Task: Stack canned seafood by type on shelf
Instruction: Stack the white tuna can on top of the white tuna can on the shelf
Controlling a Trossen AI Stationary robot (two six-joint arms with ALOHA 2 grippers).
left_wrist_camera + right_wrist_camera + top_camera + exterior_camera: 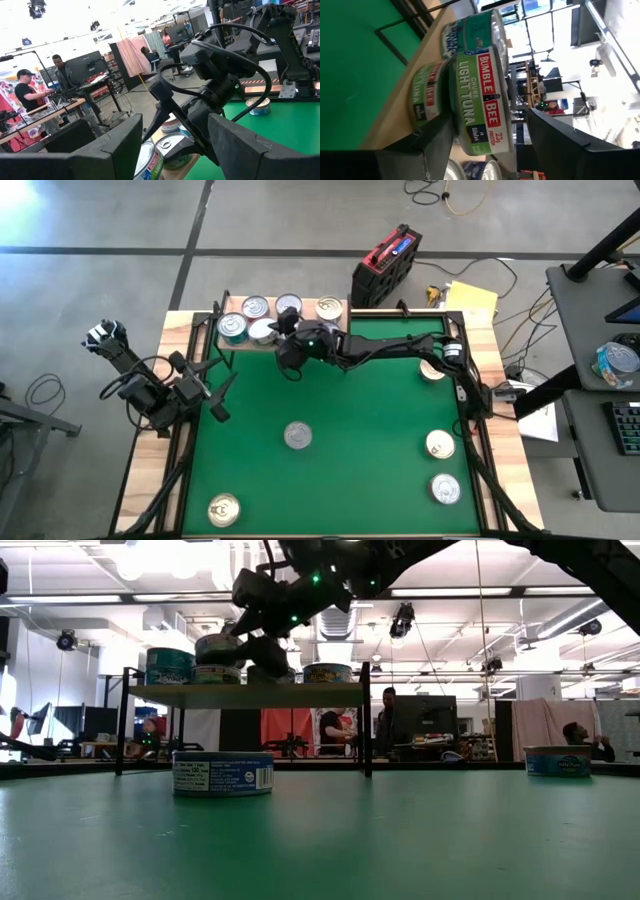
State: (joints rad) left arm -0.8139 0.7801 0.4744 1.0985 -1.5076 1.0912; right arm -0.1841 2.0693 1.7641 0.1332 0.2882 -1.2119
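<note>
While over shelf, right jaws open, straddling stacked tin

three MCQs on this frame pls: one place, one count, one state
1. The right gripper is:
A. over the shelf
B. over the mat's centre
C. off the table

2. Tins on the green mat, off the shelf:
A. two
B. five
C. nine

3. The left gripper is:
A. shut on a tin
B. open, empty
C. shut, empty

Answers:
1. A: the right gripper hangs among the tins on the shelf.
2. B: five tins lie on the green mat.
3. B: the left gripper shows its fingers apart with nothing between them.
</note>
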